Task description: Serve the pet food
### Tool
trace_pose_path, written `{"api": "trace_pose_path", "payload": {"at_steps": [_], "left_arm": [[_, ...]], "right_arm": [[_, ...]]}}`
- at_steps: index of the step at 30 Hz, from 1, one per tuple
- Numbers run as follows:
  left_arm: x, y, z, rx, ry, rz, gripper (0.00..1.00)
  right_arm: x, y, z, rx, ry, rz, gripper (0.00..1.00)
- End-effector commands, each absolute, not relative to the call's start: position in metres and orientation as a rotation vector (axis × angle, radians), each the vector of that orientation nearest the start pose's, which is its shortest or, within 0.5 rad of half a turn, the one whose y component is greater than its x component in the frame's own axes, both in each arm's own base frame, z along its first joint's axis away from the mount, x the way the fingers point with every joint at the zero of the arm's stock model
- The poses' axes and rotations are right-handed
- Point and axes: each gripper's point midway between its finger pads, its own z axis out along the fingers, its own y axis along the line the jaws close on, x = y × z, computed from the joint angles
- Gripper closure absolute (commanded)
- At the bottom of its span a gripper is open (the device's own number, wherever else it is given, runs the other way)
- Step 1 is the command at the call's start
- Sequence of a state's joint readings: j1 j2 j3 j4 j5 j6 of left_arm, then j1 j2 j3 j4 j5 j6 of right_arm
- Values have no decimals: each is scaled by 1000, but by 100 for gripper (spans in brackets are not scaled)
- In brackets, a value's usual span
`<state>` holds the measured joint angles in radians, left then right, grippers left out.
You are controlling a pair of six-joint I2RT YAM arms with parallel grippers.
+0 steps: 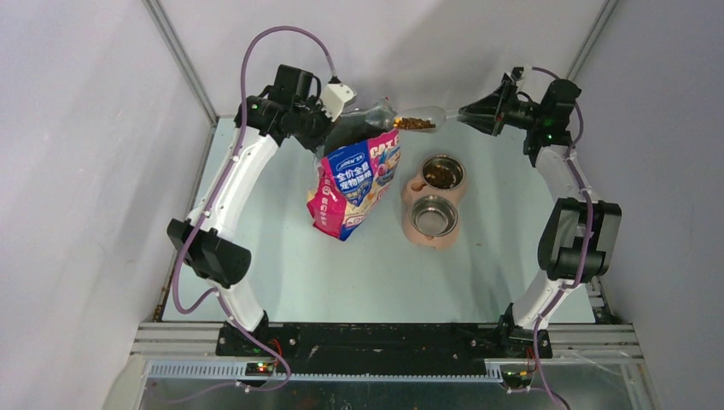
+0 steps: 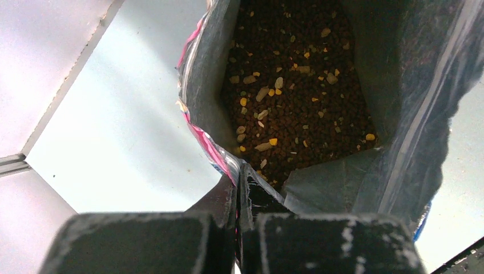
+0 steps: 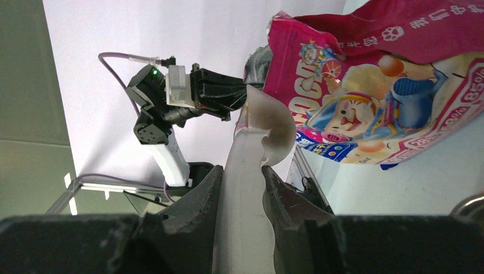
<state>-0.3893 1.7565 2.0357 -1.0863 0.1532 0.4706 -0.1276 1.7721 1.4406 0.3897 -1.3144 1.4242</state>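
In the overhead view the right gripper (image 1: 475, 114), clamped on the clear scoop (image 1: 440, 115), holds pet food (image 1: 413, 124) at top centre, up-frame and slightly left of the part-filled bowl (image 1: 462, 173) (scoop axis runs left-right), while the left gripper (image 2: 238, 184) pinches the bag (image 1: 354, 184).

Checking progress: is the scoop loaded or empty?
Loaded: brown kibble lies inside the clear scoop in the top view.

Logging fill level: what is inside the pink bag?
Brown kibble with scattered yellow and pale pieces; the walls of the bag hide how deep it goes. The left gripper pinches the rim.
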Motion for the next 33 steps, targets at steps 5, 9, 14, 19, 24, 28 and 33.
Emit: {"api": "trace_pose_path", "payload": {"at_steps": [5,9,14,19,24,28,33], "left_arm": [[410,-175,332,978,2013,-154,100],[407,-176,338,985,1998,-158,100],[409,-175,341,992,1983,-148,100],[408,-179,346,1001,1954,-165,100],[406,-179,351,1009,1934,-168,100],[400,-177,356,1005,1921,-170,100],[393,-175,352,1005,1923,-177,100]], "right_arm": [[407,89,361,193,1883,1801,100],[406,69,344,271,1873,1774,100],[406,45,324,388,1863,1728,100],[402,28,302,459,1867,1647,100],[398,7,271,603,1891,1571,100],[393,-3,247,665,1935,1481,100],[393,-16,229,708,1963,1374,100]]}}
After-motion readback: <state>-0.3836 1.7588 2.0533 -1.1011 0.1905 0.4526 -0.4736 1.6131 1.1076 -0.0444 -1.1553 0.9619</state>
